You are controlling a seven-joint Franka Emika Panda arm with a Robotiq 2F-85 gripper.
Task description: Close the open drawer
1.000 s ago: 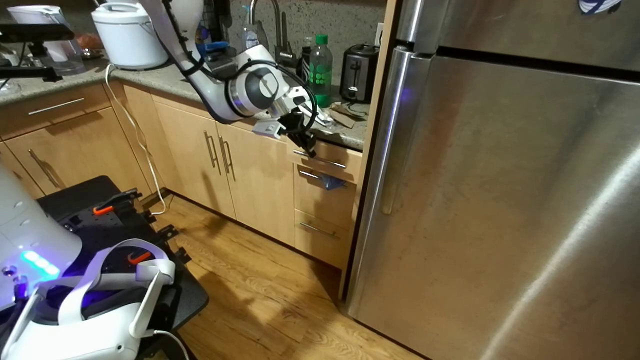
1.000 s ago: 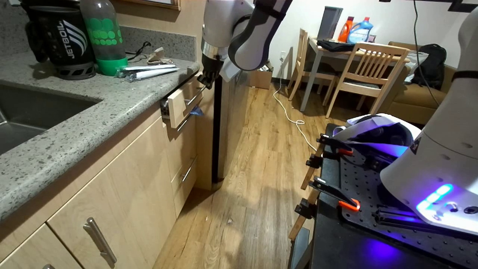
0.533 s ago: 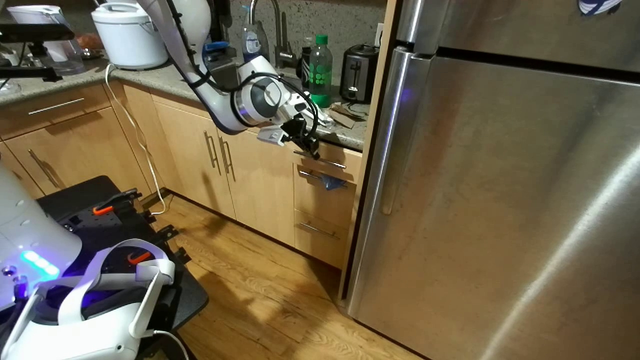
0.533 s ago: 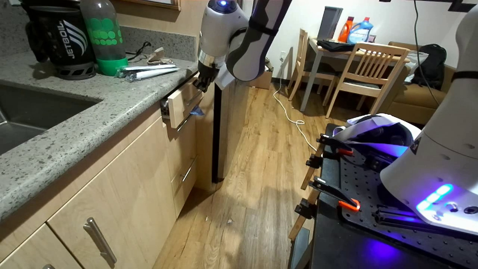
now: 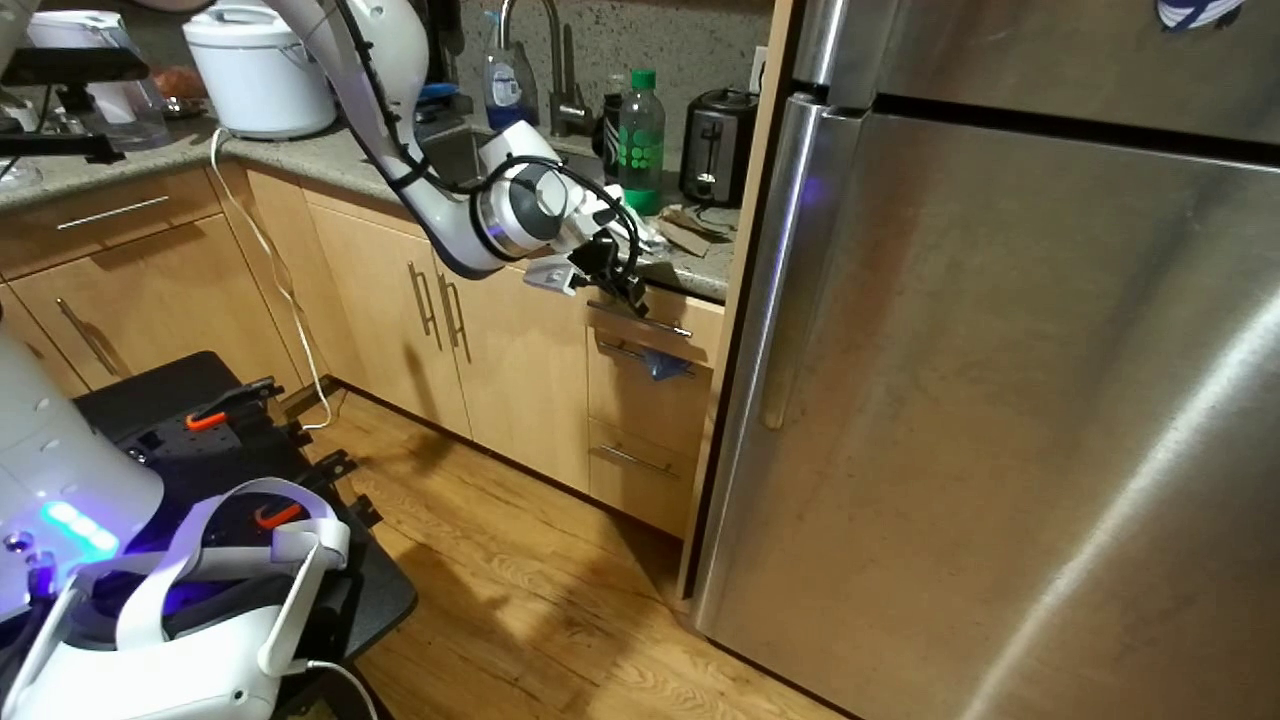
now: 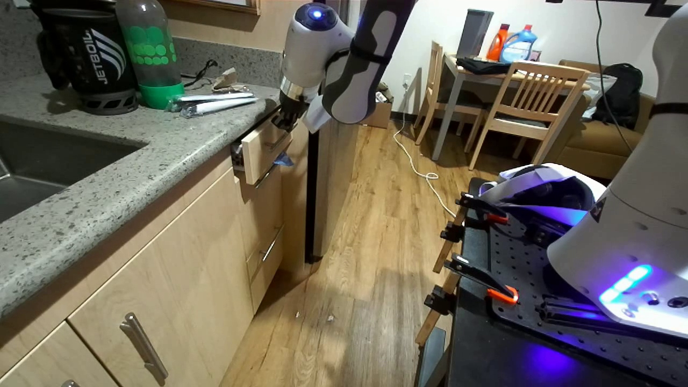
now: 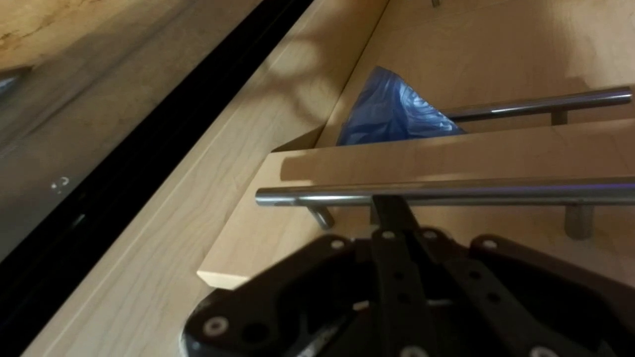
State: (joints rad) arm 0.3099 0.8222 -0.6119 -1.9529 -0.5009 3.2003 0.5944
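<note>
The narrow light-wood drawer point(image 6: 257, 156) stands partly pulled out under the countertop, with dark contents at its side gap. Its front also shows in an exterior view point(image 5: 703, 318) and in the wrist view point(image 7: 263, 235). Its metal bar handle point(image 7: 471, 193) runs across the wrist view. My gripper point(image 7: 389, 213) is shut and holds nothing, its tips overlapping the bar near one end. In both exterior views the gripper point(image 5: 637, 300) point(image 6: 284, 127) is at the drawer front's upper part, close to the handle. I cannot tell whether the tips touch it.
A blue plastic bag point(image 7: 394, 111) sticks out at the drawer below. The countertop edge point(image 6: 215, 142) lies just above the drawer. The steel fridge point(image 5: 950, 400) and its side panel stand right beside it. A green-capped bottle point(image 5: 641, 140) and toaster point(image 5: 717, 145) stand on the counter.
The arm has lowered, and the gripper has moved down and in towards the drawer front and its handle. The drawer has not visibly moved.
</note>
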